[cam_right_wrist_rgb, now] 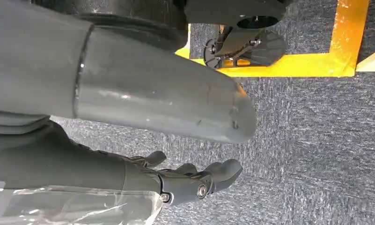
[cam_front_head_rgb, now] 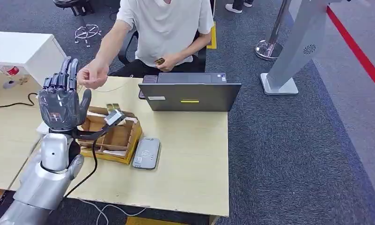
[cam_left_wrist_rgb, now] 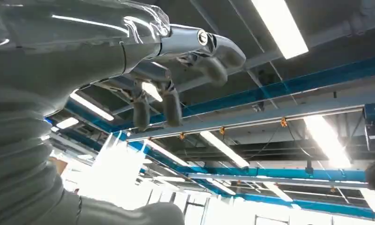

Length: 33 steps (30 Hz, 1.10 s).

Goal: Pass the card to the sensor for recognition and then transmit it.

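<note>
My left hand [cam_front_head_rgb: 60,101] is raised upright above the table's left part, fingers spread and nothing in it. In the left wrist view its fingers [cam_left_wrist_rgb: 171,101] stand against the ceiling, empty. A person's hand [cam_front_head_rgb: 92,75] hovers just beyond my fingertips, apart from them. The person's other hand holds a small brownish card-like object [cam_front_head_rgb: 159,61] near their body. The grey sensor [cam_front_head_rgb: 146,153] lies flat on the table beside a cardboard box [cam_front_head_rgb: 124,143]. My right hand [cam_right_wrist_rgb: 194,180] hangs over the carpet, fingers loosely extended, holding nothing.
An open grey laptop [cam_front_head_rgb: 190,93] stands at the table's far edge, in front of the seated person. Small gold pieces [cam_front_head_rgb: 113,108] stick up from the box. A black cable [cam_front_head_rgb: 94,159] runs along my left forearm. A white cabinet [cam_front_head_rgb: 21,51] sits at far left.
</note>
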Each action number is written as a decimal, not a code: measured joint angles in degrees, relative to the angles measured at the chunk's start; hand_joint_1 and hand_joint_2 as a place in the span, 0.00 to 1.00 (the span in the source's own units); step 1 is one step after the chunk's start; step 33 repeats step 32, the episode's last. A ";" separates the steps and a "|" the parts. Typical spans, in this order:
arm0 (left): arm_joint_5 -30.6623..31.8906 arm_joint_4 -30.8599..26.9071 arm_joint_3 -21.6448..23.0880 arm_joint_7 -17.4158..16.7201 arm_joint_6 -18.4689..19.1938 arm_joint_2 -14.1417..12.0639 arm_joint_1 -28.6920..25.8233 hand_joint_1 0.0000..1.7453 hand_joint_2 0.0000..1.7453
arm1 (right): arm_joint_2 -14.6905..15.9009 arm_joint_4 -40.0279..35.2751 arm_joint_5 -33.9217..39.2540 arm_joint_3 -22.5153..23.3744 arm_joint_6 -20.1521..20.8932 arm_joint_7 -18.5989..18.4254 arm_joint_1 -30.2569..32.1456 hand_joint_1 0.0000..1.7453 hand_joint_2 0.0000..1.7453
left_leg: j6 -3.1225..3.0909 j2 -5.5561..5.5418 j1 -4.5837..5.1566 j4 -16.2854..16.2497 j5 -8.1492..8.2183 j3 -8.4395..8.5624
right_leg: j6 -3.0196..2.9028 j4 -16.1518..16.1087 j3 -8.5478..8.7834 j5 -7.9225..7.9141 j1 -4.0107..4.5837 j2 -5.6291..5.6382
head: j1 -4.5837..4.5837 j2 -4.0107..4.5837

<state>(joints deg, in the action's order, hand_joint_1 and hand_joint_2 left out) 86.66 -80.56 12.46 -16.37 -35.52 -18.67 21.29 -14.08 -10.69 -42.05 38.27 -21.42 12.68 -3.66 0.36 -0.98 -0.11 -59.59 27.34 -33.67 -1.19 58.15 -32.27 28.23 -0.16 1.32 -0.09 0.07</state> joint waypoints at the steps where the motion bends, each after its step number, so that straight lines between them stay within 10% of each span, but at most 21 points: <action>1: 0.00 0.00 0.13 0.08 0.00 0.02 0.00 0.00 1.00 | 0.00 0.00 0.02 0.00 0.00 0.00 0.00 0.00 0.00 | 0.00 0.00 0.00 0.00 0.00 0.00 | 0.00 0.00 0.00 0.00 0.00 0.00 | 0.00 0.00; 12: 0.00 -4.91 -0.42 4.81 0.02 1.03 -5.78 0.00 1.00 | 0.00 0.00 1.42 0.63 -0.28 0.37 0.05 0.00 0.00 | 0.00 0.00 0.00 0.02 0.00 -0.08 | 0.00 0.01 0.00 0.01 0.00 0.00 | 0.02 0.00; 17: -1.27 -13.21 -8.42 13.01 -1.49 1.70 -16.01 0.00 1.00 | 0.00 0.00 3.02 2.25 -1.07 1.29 0.12 0.00 0.00 | 0.03 0.11 0.00 0.06 0.09 -0.13 | -0.01 0.02 -0.06 0.05 0.00 0.16 | 0.04 0.00; 23: -19.64 -23.37 -29.18 29.19 -2.03 2.16 -30.68 0.00 1.00 | 0.00 0.04 5.09 4.88 -2.01 2.58 0.33 0.00 0.00 | 0.11 0.14 -0.03 0.17 0.14 -0.12 | -0.12 0.03 -0.14 0.17 0.02 0.17 | 0.02 0.00; 28: -35.94 -25.51 -56.46 49.60 12.54 4.77 -32.44 0.00 1.00 | 0.00 0.09 6.21 7.10 -2.32 3.28 0.36 0.00 0.00 | 0.17 0.14 -0.13 0.20 0.17 -0.13 | -0.24 0.07 -0.14 0.24 0.14 0.12 | 0.02 0.00; 33: -36.17 -24.28 -77.09 55.58 20.53 5.77 -29.12 0.00 1.00 | 0.00 0.13 6.21 8.35 -3.08 2.88 0.38 0.00 0.00 | 0.19 0.13 -0.14 0.20 0.18 -0.11 | -0.25 0.07 -0.15 0.24 0.16 0.14 | 0.02 0.00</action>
